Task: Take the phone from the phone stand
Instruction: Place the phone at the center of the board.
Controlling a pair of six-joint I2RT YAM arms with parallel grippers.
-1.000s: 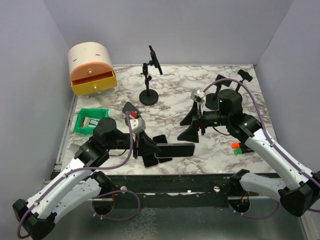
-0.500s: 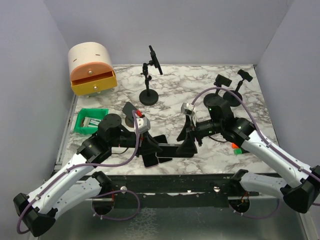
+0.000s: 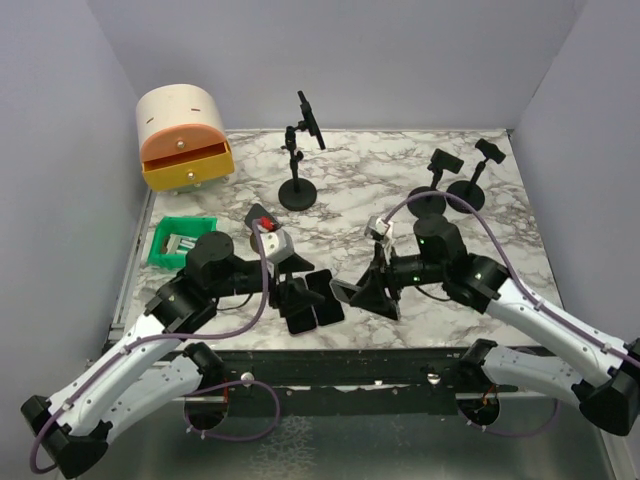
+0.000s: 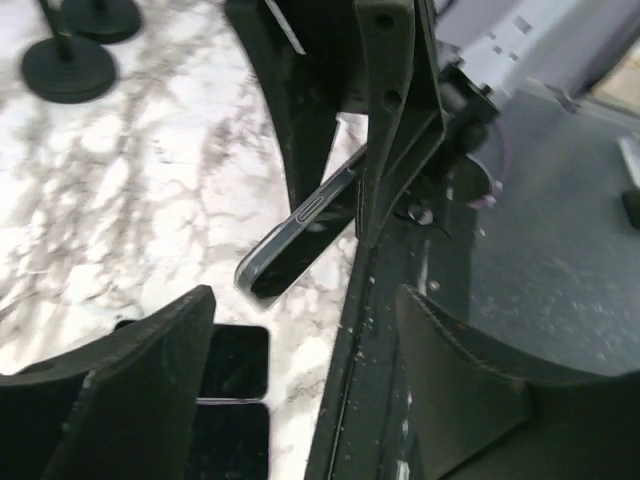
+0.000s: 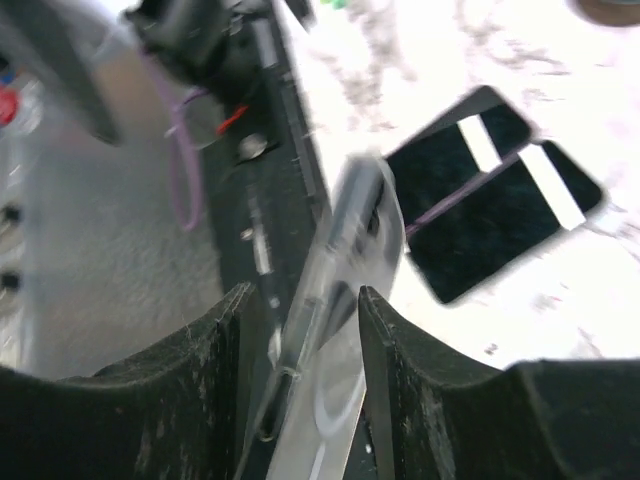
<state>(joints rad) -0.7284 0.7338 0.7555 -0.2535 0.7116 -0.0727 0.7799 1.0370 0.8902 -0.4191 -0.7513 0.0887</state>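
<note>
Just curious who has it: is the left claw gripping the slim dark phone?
No. In the left wrist view the left gripper's fingers stand apart with nothing between them, while the right gripper pinches the slim dark phone.

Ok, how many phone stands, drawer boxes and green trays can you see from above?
phone stands: 4
drawer box: 1
green tray: 1
Total: 6

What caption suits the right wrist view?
Right gripper holds a phone in its jaws; two other phones lie on the table.
</note>
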